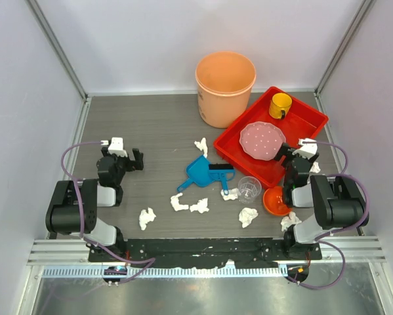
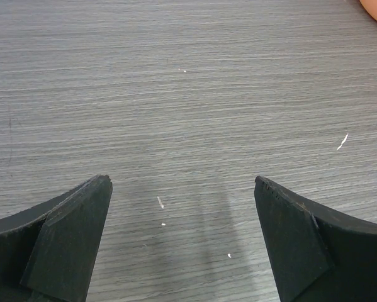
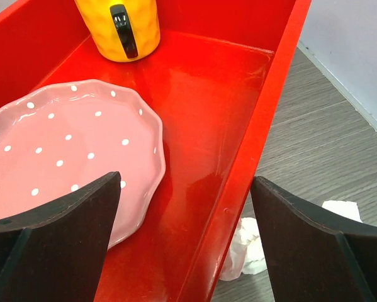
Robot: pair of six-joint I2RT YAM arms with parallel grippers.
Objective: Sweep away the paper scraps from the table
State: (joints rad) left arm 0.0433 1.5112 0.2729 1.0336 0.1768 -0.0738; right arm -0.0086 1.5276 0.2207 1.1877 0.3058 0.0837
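Left gripper [image 2: 182,189] hangs spread wide and empty over bare wood-grain table [image 2: 175,94]. Right gripper [image 3: 185,182] is the same, over the glossy red tray [image 3: 264,126] wall. Only the top view shows the crumpled paper scraps [image 1: 199,207] scattered around the blue dustpan [image 1: 199,172]. Right wrist catches just two, beside the tray.

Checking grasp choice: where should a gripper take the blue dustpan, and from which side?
Grip the blue dustpan by its thin handle, which juts toward the near left, clear of the brush at the pan's right side. Probably come from above with the open left gripper, closing across the handle.
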